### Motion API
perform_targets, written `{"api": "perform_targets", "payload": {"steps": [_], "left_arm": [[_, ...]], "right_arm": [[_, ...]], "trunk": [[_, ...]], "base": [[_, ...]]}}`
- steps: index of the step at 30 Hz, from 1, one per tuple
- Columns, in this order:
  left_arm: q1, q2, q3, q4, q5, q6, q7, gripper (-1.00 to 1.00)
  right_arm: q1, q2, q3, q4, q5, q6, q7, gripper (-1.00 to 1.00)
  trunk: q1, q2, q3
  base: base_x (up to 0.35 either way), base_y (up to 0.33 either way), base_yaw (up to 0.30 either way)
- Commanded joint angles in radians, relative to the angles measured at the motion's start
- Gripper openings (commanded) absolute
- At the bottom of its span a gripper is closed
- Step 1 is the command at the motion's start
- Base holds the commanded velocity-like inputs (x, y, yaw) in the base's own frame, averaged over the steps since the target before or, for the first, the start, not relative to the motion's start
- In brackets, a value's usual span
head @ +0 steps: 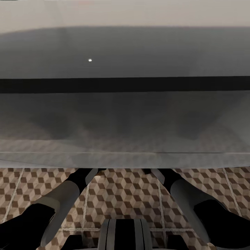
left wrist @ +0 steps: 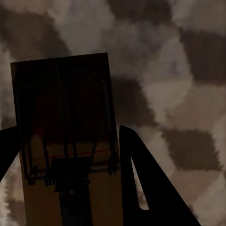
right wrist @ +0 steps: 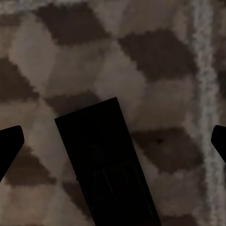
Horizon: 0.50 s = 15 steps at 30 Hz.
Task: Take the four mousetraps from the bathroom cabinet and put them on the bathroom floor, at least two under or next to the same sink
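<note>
In the left wrist view a mousetrap [left wrist: 66, 141] is seen between the fingers of the left gripper [left wrist: 70, 169], which lie close along its two long edges; contact cannot be told for certain. The floor [left wrist: 188, 70] lies beyond it. In the right wrist view the right gripper [right wrist: 113, 146] is spread wide, and a second trap [right wrist: 106, 165] lies between its fingers, apart from both. In the head view both arms reach under the sink [head: 125, 114].

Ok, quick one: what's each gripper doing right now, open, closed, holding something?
Left gripper: closed on a mousetrap, held over the bathroom floor.
Right gripper: open, fingers spread wide, with a second mousetrap between them; contact cannot be told.
</note>
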Motion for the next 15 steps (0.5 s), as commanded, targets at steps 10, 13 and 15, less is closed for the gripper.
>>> {"api": "perform_targets", "payload": {"steps": [10, 13, 15], "left_arm": [[-0.069, 0.001, -0.008, -0.002, 0.008, 0.004, 0.009, -1.0], [-0.069, 0.001, -0.008, -0.002, 0.008, 0.004, 0.009, -1.0], [-0.069, 0.001, -0.008, -0.002, 0.008, 0.004, 0.008, -1.0]], "right_arm": [[-0.014, -0.001, 0.008, -0.002, -0.008, 0.005, -0.008, 1.0], [-0.014, -0.001, 0.008, -0.002, -0.008, 0.005, -0.008, 1.0], [-0.014, -0.001, 0.007, -0.002, -0.008, 0.005, -0.008, 1.0]], "trunk": [[0.0, 0.0, 0.0], [0.0, 0.0, 0.0], [0.0, 0.0, 0.0]], "base": [[0.0, 0.0, -0.02], [0.0, 0.0, -0.104], [0.0, 0.0, -0.068]]}}
